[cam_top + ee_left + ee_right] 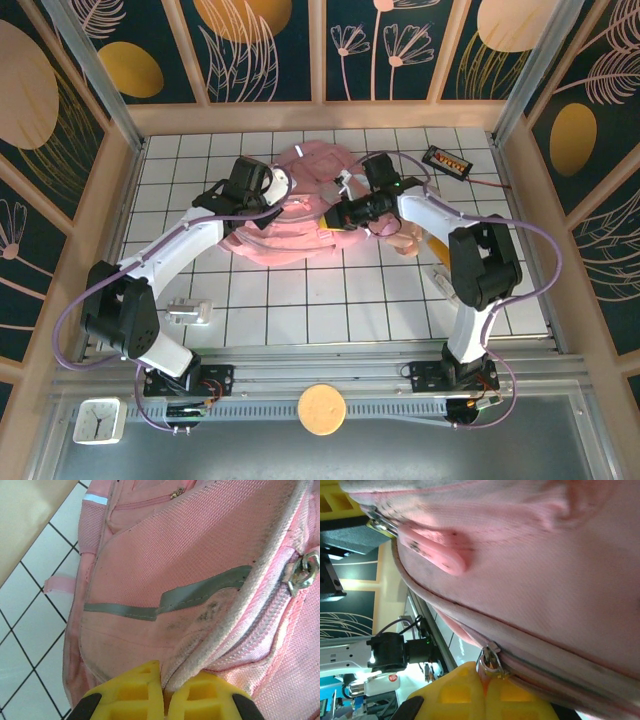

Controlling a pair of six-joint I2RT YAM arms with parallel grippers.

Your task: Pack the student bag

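1. Two robot arms are reaching over a white tiled table [330,310] and meeting at a pink bag [290,245]. The bag is lying slumped between the two grippers, touching both.
2. The left gripper [164,680] is pinching a piped seam of the bag. Its yellow fingers [135,692] are pressing together with the fabric edge caught between them. Just beyond its tips a grey strip [170,602] is running across the panel. Up to its right a metal zip pull [301,574] is hanging free.
3. The right gripper [482,680] is also clamping shut. A metal zip slider [490,659] is sticking out right at its fingertips, so it is seemingly pinching that slider, though the fingers are hiding the exact hold.
4. Beyond the right gripper's tips, the zip line is running off along the bag's curved edge. Whether the teeth there are parting or meeting is too hard to tell.
5. Judging progress: the arms are working the zip, with one holding the fabric and the other on the slider. The job is therefore sitting at an opening or a closing step, and I cannot tell which.
6. Several things are lying outside the bag. A black case [447,160] is lying well beyond the right gripper, to its right. A small pale pouch [405,243] is lying just beside that gripper's arm. A silvery item [190,312] is lying well to the near side of the left gripper, to its left. If these are meant for the bag, most of the packing is waiting to be done.
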